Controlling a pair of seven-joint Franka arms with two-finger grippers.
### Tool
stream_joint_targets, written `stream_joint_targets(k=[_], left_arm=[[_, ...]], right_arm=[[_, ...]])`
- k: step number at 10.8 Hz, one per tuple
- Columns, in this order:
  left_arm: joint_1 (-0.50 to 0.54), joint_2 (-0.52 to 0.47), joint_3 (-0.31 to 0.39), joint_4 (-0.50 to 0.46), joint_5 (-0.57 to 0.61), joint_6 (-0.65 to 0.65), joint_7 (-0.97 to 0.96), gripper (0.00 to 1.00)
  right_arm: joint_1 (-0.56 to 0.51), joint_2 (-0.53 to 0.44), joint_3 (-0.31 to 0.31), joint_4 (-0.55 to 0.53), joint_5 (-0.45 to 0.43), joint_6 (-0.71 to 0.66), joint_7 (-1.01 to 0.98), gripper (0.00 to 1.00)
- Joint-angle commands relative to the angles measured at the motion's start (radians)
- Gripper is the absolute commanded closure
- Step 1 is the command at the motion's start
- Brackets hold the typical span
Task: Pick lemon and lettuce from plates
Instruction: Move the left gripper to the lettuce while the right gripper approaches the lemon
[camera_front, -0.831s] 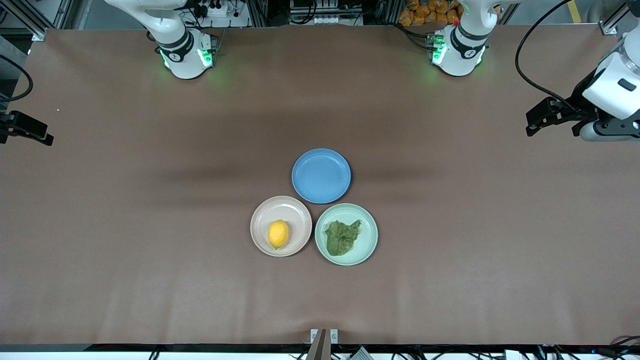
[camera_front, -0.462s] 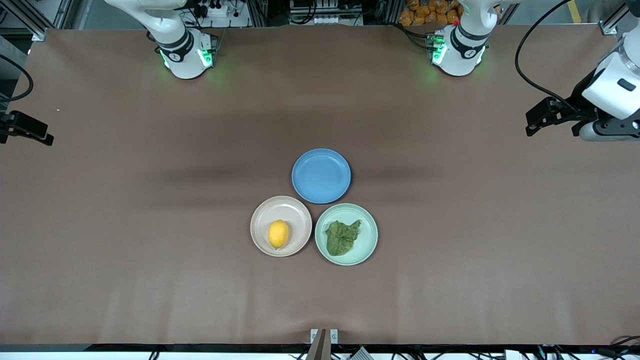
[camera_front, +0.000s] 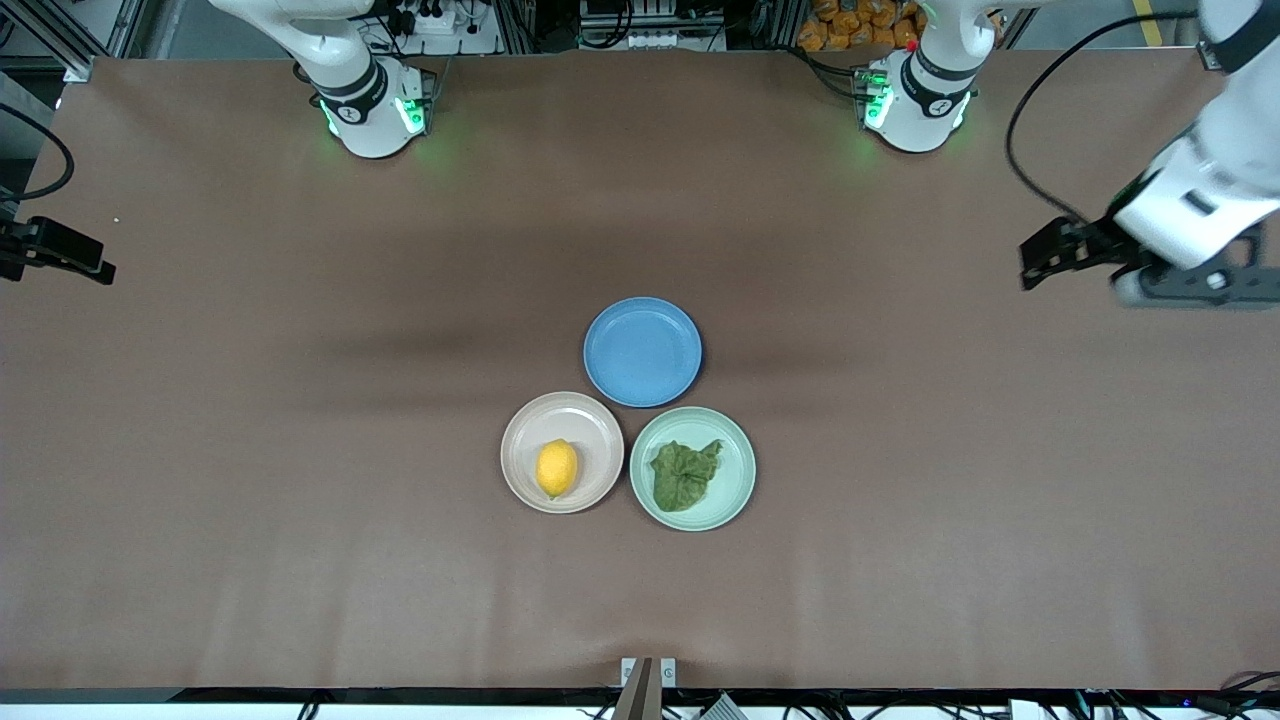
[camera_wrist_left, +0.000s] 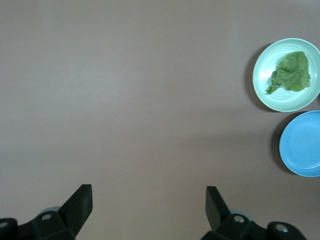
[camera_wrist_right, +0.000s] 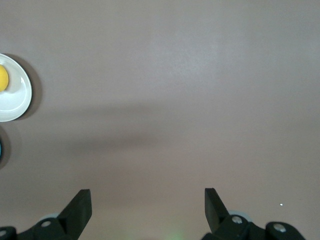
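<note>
Lemon: the lemon lies on the beige-pink plate, a little nearer the front camera than that plate's middle.
Lettuce: the lettuce lies crumpled on the mint green plate, about at its middle.
Plates: both sit side by side near the middle of the table, rims almost touching; the beige-pink one is toward the right arm's end, the mint green one toward the left arm's end.
Blue plate: the blue plate sits farther from the front camera, just beside both others, with nothing on it.
Left gripper: the left gripper hangs in the air over bare table at the edge on the left arm's end, well apart from the plates; fingers spread wide, nothing between them.
Right gripper: the right gripper hangs over bare table at the edge on the right arm's end, fingers likewise spread wide and holding nothing.
</note>
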Motion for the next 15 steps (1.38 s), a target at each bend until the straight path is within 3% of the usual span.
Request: stream_joint_targets(k=[1, 7, 12, 15], left_arm=[[-0.083, 0.081, -0.001, 0.012, -0.013, 0.102, 0.003, 0.0], [-0.196, 0.265, -0.004, 0.015, -0.016, 0.351, -0.051, 0.0], [-0.305, 0.443, -0.006, 0.015, -0.016, 0.619, -0.109, 0.0], [-0.353, 0.518, -0.007, 0.017, -0.017, 0.768, -0.184, 0.0]], right_arm=[[-0.004, -0.015, 0.005, 0.0, -0.002, -0.017, 0.012, 0.0], [0.015, -0.015, 0.015, 0.0, 0.002, -0.011, 0.021, 0.0], [0.108, -0.007, 0.016, -0.001, 0.059, -0.006, 0.2, 0.0], [0.163, 0.036, 0.014, -0.01, 0.126, 0.072, 0.321, 0.0]])
